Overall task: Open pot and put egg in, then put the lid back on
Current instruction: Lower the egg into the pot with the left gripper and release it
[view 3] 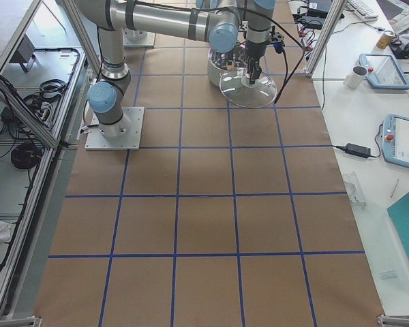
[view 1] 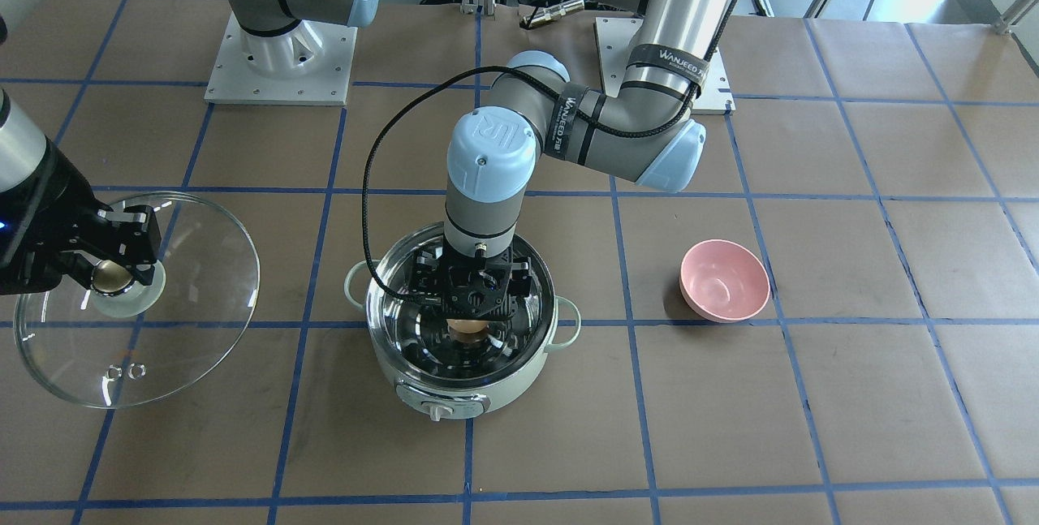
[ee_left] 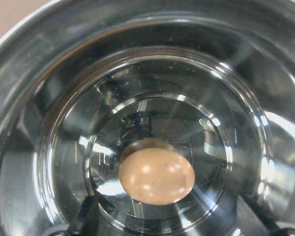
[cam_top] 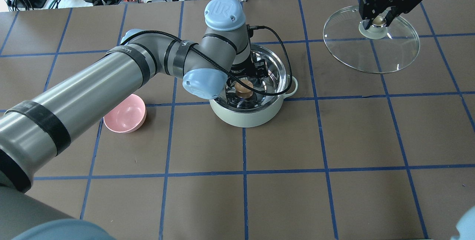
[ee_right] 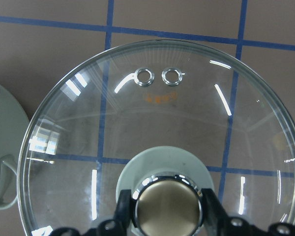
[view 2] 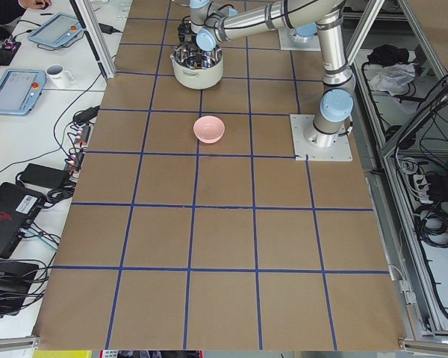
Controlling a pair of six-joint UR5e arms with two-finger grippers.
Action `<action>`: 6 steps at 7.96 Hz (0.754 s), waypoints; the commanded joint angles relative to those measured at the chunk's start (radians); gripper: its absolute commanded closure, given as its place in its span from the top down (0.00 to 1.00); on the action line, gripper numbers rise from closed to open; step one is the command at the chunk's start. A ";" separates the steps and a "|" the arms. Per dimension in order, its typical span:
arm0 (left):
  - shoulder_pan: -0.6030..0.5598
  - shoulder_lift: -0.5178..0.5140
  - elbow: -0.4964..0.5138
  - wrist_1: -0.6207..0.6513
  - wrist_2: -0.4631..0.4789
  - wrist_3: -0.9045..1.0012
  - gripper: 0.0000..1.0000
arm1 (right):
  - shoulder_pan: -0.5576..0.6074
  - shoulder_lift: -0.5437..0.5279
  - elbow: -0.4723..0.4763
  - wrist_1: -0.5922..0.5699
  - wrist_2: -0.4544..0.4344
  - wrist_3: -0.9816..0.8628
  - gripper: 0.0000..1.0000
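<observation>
The mint-green pot (view 1: 463, 395) stands open in the middle of the table, also in the overhead view (cam_top: 245, 115). The tan egg (ee_left: 156, 177) lies on its shiny steel floor (view 1: 465, 329). My left gripper (view 1: 475, 298) is inside the pot just above the egg, open, with its fingers (ee_left: 83, 219) well clear on either side. My right gripper (cam_top: 378, 13) is shut on the beige knob (ee_right: 168, 209) of the clear glass lid (view 1: 162, 330). It holds the lid beside the pot on the robot's right.
A pink bowl (view 1: 724, 280) sits on the table on the robot's left of the pot. A black cable loops from the left wrist over the pot's rim (cam_top: 285, 84). The pot's handle and edge show in the right wrist view (ee_right: 2, 147).
</observation>
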 commanded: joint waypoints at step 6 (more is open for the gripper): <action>0.128 0.354 0.084 -0.526 -0.018 0.079 1.00 | 0.075 -0.009 -0.012 -0.013 -0.003 0.162 0.00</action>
